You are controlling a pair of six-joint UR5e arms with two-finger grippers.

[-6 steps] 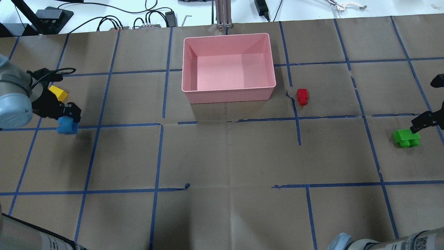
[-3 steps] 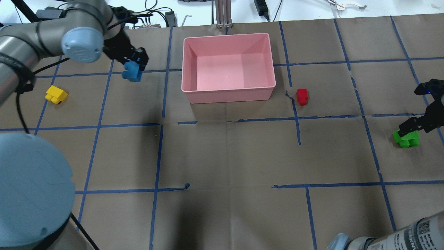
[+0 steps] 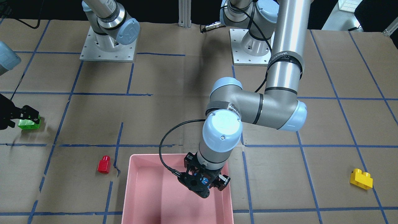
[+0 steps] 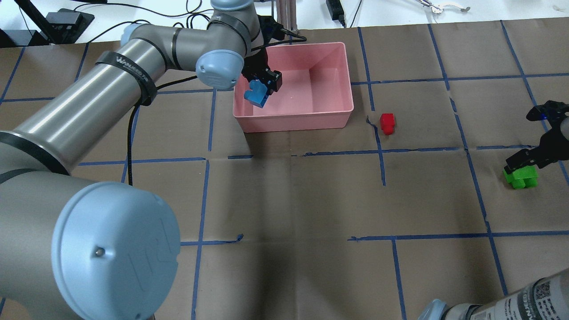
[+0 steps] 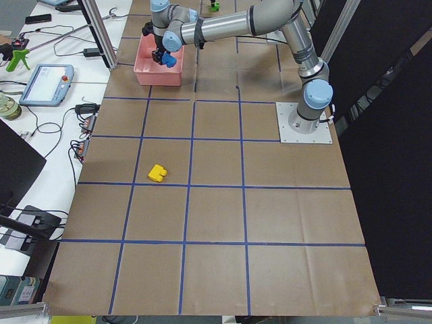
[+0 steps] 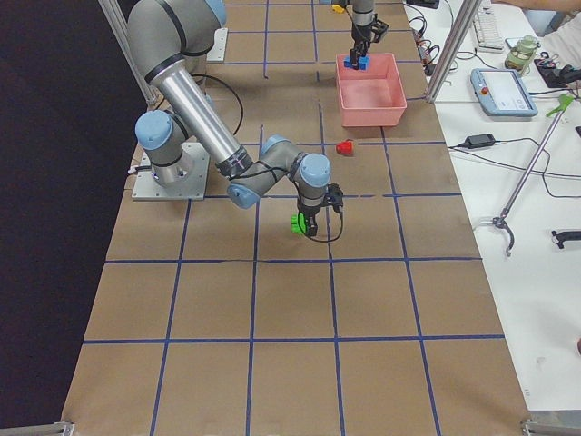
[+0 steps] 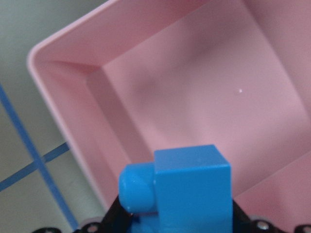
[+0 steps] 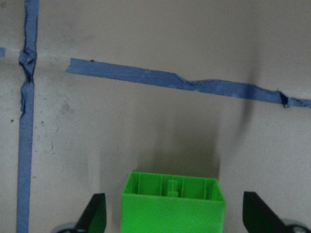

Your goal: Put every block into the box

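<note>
The blue block (image 4: 257, 94) was pinched tight in the left claw (image 4: 263, 86). It was held up in the air over the box (image 4: 293, 123), inside the rim and close to one corner. In the left wrist view, the block (image 7: 187, 189) was seen from above, with one round stud on its side and the pink floor of the box (image 7: 194, 87) under it. No other block was seen in the box.

The right claw (image 4: 524, 163) was set low over the green block (image 4: 521, 177). Its fingers (image 8: 95, 213) were spread wide, one on each side of the block (image 8: 173, 206). A small gap was seen between each finger and the block, so the block was not gripped. The green block was down on the table (image 4: 289, 200), far from the box, at the end on the robot's right.

The red block (image 4: 387, 123) was lying on the table just beside the box, on the side nearer the right claw. It was not touched by anything.

The yellow block (image 3: 361, 179) was lying alone on the table, well apart from the box, on the robot's left side. It was also seen in the left side view (image 5: 158, 173).

The table was covered in brown paper, and squares were marked on it with blue tape (image 4: 204, 195).
</note>
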